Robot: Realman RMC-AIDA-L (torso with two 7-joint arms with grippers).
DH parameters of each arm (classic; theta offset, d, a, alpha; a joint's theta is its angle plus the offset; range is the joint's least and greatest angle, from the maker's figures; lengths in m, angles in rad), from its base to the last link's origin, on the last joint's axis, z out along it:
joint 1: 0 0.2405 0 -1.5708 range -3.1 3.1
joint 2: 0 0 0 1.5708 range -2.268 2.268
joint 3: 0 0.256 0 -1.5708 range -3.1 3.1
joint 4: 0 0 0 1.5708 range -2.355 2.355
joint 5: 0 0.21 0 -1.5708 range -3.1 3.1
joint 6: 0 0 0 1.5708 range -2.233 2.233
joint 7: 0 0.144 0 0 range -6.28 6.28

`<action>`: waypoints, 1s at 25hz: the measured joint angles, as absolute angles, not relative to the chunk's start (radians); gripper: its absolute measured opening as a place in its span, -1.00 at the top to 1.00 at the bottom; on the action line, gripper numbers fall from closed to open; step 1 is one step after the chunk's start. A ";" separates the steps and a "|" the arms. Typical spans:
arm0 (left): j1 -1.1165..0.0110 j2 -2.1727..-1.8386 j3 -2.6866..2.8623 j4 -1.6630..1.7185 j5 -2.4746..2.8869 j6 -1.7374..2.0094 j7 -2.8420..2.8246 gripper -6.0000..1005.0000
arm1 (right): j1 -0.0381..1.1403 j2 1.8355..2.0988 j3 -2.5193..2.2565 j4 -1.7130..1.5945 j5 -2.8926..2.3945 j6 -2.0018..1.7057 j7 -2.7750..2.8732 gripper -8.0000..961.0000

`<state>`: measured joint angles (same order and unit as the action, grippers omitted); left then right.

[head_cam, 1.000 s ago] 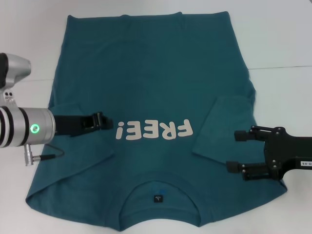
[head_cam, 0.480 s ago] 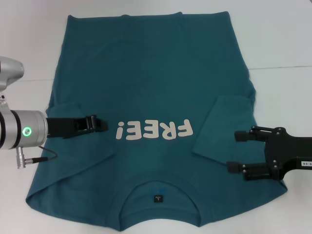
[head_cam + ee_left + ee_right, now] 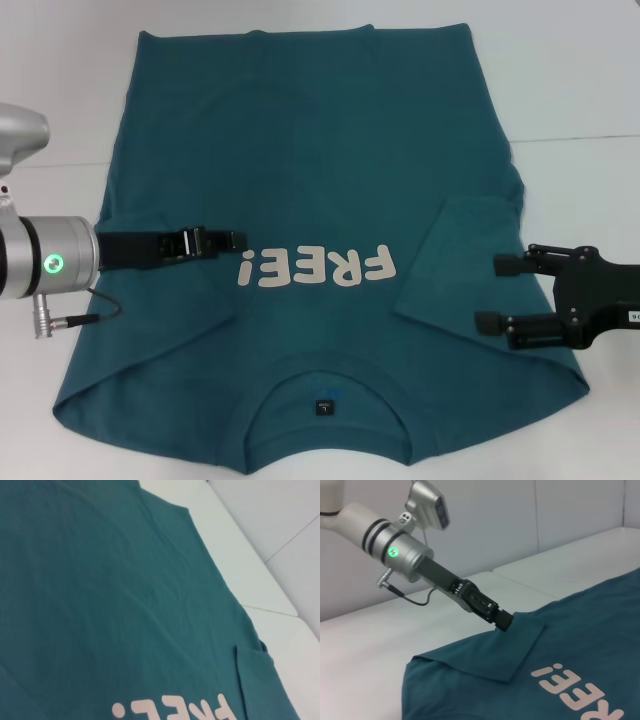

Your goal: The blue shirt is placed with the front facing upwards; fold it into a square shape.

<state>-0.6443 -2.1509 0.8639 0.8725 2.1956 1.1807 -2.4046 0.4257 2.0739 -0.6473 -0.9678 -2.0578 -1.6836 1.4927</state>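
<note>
The blue shirt [image 3: 320, 150] lies flat on the white table, "FREE!" print [image 3: 315, 267] up and collar label [image 3: 324, 407] nearest me. Its right sleeve [image 3: 455, 260] is folded inward onto the chest. My left gripper [image 3: 236, 241] reaches in from the left, just beside the print. In the right wrist view the left gripper [image 3: 502, 621] is opening above the left sleeve [image 3: 515, 650], which is drawn over the body. My right gripper [image 3: 498, 294] hovers open over the shirt's right edge, holding nothing. The left wrist view shows the shirt [image 3: 100, 605] and the white table beyond it.
The white table [image 3: 570, 90] shows bare on both sides of the shirt and beyond its hem. A seam line [image 3: 580, 138] crosses the table on the right. A cable [image 3: 85, 318] loops from my left wrist over the shirt's left edge.
My left gripper has risen a little and is opening. My right gripper has shifted a little to the right, still open.
</note>
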 joint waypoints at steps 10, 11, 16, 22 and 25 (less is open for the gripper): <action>-0.622 -2.140 0.750 0.867 2.096 1.291 -2.233 -0.50 | 0.447 2.065 -0.655 -1.059 -2.078 -1.658 1.753 -0.92; -0.617 -2.140 0.740 0.867 2.083 1.303 -2.211 -0.58 | 0.454 2.061 -0.656 -1.067 -2.087 -1.655 1.794 -0.92; -0.602 -2.134 0.692 0.866 2.059 1.356 -2.112 -0.71 | 0.491 2.039 -0.655 -1.102 -2.151 -1.656 2.041 -0.92; -0.599 -2.127 0.652 0.862 2.058 1.397 -2.000 -0.80 | 0.523 1.996 -0.652 -1.115 -2.234 -1.654 2.311 -0.92; -0.599 -2.124 0.637 0.850 2.057 1.402 -1.953 -0.80 | 0.528 1.978 -0.651 -1.113 -2.274 -1.650 2.399 -0.92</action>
